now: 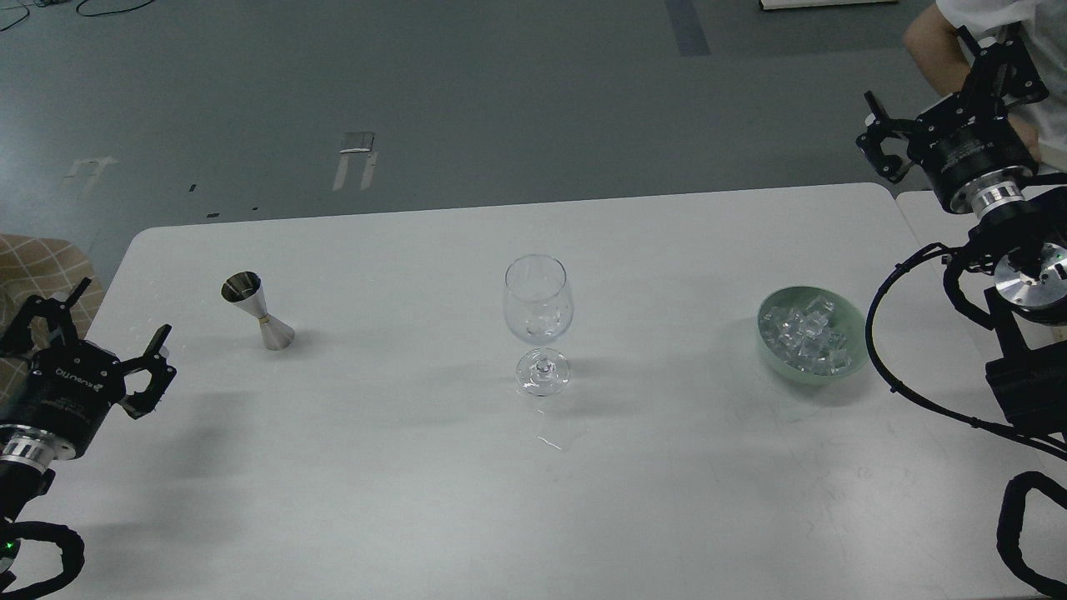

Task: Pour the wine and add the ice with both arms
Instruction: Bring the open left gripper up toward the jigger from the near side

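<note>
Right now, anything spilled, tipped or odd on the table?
One thing: a small clear smear, perhaps liquid, on the table just in front of the wine glass. The glass, the jigger and the green bowl of ice stand upright.

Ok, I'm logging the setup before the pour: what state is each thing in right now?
wine glass: upright, no wine visible inside.
jigger: upright on the table, untouched.
green bowl: upright, holding ice in a heap.
left gripper: open, holding nothing.
right gripper: open, holding nothing, raised beyond the table.
</note>
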Controlling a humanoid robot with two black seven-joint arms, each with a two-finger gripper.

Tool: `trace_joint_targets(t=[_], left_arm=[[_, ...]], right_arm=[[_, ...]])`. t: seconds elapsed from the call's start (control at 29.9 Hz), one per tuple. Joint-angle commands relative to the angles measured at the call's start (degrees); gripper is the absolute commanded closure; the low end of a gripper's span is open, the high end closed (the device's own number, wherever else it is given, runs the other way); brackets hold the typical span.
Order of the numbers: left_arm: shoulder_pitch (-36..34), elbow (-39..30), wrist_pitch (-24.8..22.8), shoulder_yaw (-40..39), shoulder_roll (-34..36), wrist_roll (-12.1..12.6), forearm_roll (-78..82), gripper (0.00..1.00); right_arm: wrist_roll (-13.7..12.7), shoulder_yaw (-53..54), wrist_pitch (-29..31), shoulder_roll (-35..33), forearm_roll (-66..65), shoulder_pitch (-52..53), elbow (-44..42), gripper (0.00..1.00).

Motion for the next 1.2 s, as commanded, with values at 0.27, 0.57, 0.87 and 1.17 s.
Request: trace_joint_targets(t=[0.27, 0.57, 0.87, 1.17], left_arm=[[2.6, -2.4, 0.0, 0.0, -3.5, 0.0, -4.6, 0.03], [2.4, -7.8, 0.0, 0.2, -5.4, 0.0, -9.6, 0.06], [2.0, -8.1, 0.0, 0.0, -9.8, 0.0, -13.6, 0.15], [-0.1, -6.4, 4.1, -0.3, -14.1, 0.0, -14.2, 0.15]], right_arm=[[0.0, 0.2, -0.1, -0.5, 0.0, -1.2, 0.1, 0.00], [0.0, 0.1, -0.2, -0.2, 0.0, -1.8, 0.6, 0.00], [0.0, -0.2, -0.2, -0.2, 0.0, -1.9, 0.1, 0.00], [-0.1, -0.1, -0.2, -0.6, -0.1, -1.8, 0.0, 0.00]])
